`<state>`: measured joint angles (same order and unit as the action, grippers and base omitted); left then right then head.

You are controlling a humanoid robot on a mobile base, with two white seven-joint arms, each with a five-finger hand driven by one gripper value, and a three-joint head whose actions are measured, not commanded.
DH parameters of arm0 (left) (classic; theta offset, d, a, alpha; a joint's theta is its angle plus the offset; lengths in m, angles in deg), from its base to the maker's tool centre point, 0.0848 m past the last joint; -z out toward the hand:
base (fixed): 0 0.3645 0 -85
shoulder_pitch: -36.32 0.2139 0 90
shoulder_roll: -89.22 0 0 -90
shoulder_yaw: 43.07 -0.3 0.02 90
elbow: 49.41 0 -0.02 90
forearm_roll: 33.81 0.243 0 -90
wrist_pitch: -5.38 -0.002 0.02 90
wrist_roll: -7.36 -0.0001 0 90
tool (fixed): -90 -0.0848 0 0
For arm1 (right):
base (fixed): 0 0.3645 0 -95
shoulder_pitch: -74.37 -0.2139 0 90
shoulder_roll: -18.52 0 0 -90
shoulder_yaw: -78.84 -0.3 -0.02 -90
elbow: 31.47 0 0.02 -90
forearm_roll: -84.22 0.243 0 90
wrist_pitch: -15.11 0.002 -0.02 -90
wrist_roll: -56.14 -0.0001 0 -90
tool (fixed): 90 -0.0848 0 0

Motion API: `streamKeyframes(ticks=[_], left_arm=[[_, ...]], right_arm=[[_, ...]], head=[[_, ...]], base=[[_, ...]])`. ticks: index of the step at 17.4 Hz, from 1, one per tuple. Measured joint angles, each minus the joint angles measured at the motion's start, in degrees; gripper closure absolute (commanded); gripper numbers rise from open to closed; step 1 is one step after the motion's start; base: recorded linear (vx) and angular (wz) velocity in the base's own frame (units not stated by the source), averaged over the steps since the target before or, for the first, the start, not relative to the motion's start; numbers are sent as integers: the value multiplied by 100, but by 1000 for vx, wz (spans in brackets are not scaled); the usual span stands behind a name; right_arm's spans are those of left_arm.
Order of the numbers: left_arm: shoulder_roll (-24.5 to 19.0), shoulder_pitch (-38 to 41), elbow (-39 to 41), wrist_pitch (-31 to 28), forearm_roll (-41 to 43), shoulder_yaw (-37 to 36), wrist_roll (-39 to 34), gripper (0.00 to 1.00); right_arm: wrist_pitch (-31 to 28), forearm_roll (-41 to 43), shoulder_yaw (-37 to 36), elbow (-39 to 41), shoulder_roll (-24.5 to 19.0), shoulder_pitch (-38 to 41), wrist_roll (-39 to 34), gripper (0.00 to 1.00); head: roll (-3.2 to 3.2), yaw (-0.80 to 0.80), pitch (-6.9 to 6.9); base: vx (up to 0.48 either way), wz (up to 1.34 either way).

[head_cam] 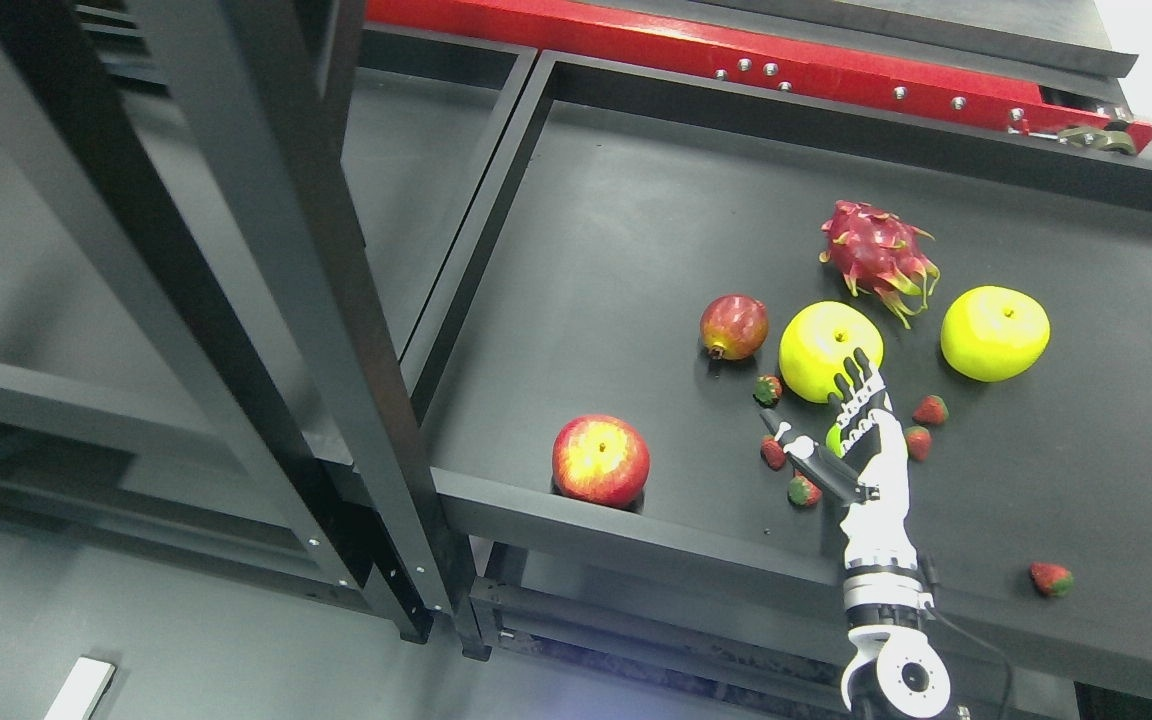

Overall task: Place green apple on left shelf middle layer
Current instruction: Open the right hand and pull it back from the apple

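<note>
The matte black right shelf [636, 250] carries the fruit. The left shelf [406, 180] shows bare. 2 smooth, round green apples [821, 345] sit by a spiky dragon fruit [876, 255]. The right hand [851, 415] reaches over the nearer apple, fingers spread, gripping nothing. Small strawberries [929, 410] lie scattered.

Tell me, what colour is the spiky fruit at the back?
Pink-red with green-tipped scales: the dragon fruit, clearest in the head view.
</note>
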<state>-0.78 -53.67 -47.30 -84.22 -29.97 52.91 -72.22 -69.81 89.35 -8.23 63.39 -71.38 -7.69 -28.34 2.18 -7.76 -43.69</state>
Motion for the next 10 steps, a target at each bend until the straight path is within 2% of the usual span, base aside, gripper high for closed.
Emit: streamKeyframes(ticks=[10], left_arm=[[0, -1, 0, 0, 0, 0, 0, 0]], right_arm=[[-11, 4, 111, -9, -6, 0, -3, 0]], head=[[0, 0, 0]], base=[[-5, -9]])
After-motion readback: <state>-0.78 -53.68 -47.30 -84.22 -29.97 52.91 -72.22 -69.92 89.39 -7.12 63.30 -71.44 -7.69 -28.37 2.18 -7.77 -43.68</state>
